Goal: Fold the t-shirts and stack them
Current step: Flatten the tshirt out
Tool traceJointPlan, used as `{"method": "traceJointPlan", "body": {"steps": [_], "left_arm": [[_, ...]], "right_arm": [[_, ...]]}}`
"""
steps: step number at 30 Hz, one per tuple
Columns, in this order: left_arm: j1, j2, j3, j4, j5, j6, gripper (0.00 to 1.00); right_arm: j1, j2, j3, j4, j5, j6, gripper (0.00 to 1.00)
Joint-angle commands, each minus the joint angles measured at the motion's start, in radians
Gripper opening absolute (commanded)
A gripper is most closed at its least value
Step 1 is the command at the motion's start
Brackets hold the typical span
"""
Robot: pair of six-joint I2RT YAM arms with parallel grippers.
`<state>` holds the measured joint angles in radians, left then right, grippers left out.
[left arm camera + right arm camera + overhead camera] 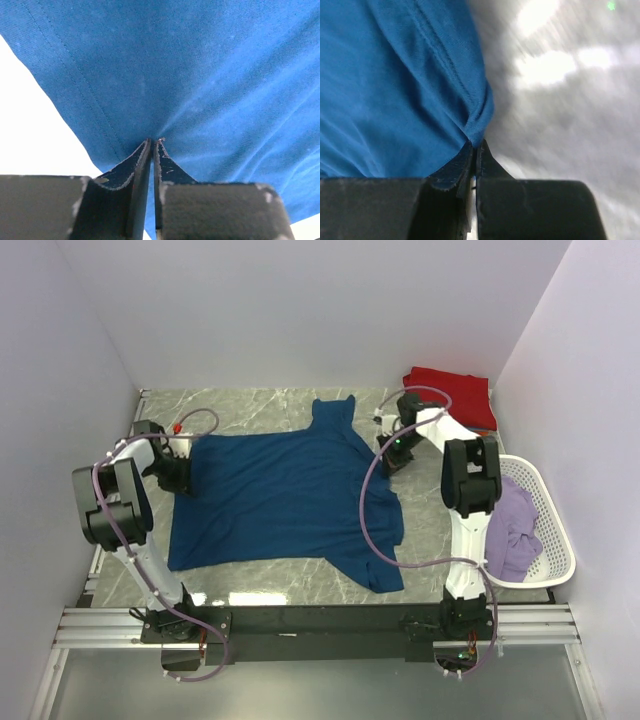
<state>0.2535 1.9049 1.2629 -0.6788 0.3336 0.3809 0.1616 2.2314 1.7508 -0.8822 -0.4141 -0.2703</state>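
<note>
A blue t-shirt point(280, 495) lies spread out on the marble table, one sleeve pointing to the back and the other to the front right. My left gripper point(183, 480) is at the shirt's left edge, shut on the fabric point(200, 75) with its tips point(153, 141) pinching just inside the stitched hem. My right gripper point(393, 458) is at the shirt's right edge, shut on a bunched fold of the blue cloth point(395, 90) right at its fingertips point(476, 144). A folded red t-shirt point(455, 395) lies at the back right.
A white laundry basket point(555, 530) stands at the right edge with a purple garment point(510, 525) in it. White walls close in the left, back and right sides. The marble table point(260, 405) shows behind the shirt.
</note>
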Motion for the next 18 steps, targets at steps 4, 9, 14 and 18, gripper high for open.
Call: {"method": "traceJointPlan", "body": {"steps": [4, 9, 14, 18], "left_arm": [[0.016, -0.052, -0.181, -0.073, -0.139, 0.088, 0.11], [0.046, -0.121, -0.27, -0.096, -0.174, 0.13, 0.08], [0.095, -0.164, -0.315, -0.139, -0.188, 0.173, 0.06], [0.11, -0.196, -0.255, -0.22, -0.032, 0.217, 0.23]], "right_arm": [[-0.023, -0.107, -0.145, -0.027, 0.118, -0.032, 0.0], [-0.025, -0.167, -0.305, -0.058, 0.138, -0.061, 0.0], [-0.034, -0.259, -0.438, -0.096, 0.176, -0.107, 0.0], [-0.063, -0.277, -0.343, -0.184, 0.101, -0.138, 0.27]]}}
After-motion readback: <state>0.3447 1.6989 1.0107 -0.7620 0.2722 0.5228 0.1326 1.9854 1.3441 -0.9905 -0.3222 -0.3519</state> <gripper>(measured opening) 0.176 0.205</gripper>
